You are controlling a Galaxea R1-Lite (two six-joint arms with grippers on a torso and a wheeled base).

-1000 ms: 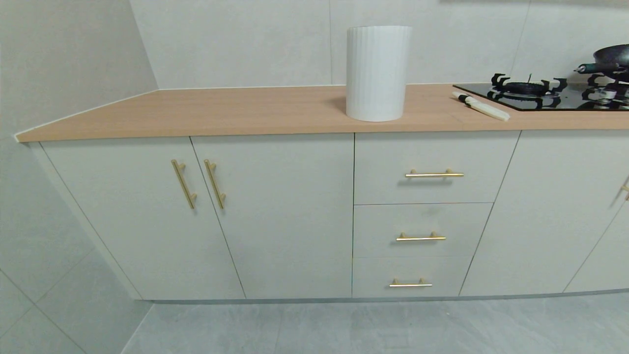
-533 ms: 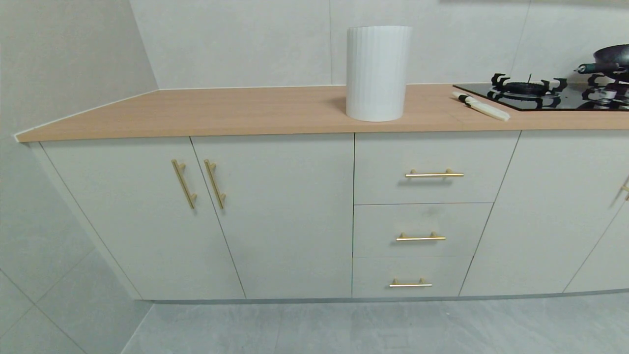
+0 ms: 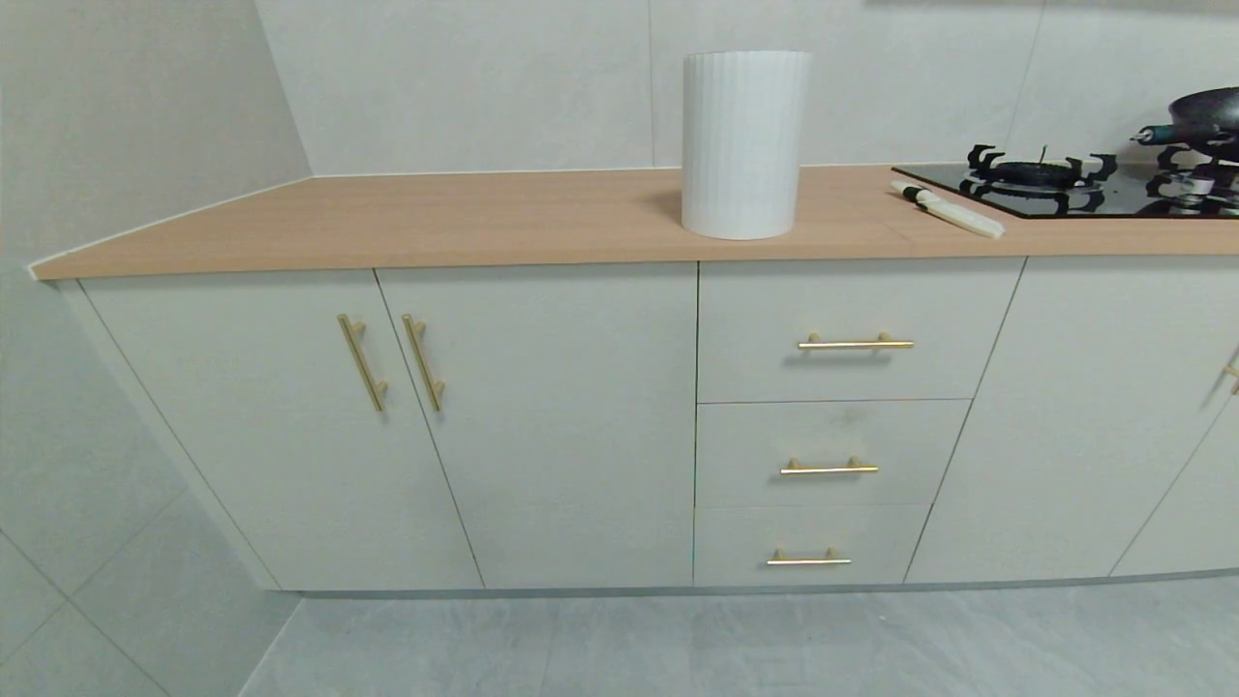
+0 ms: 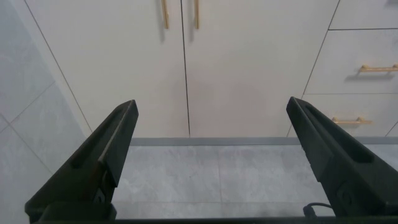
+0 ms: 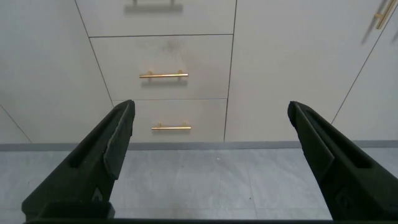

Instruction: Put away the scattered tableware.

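A white-bladed knife with a dark handle lies on the wooden counter just left of the stove. A tall white ribbed cylinder container stands on the counter above the drawers. My left gripper hangs low and open, facing the double cabinet doors and the floor. My right gripper is also low and open, facing the lower drawers. Nothing is between either pair of fingers.
A black gas stove with a dark pan sits at the counter's right end. Three drawers with gold handles are under the container; cabinet doors with gold handles are to the left. Grey tiled floor lies in front.
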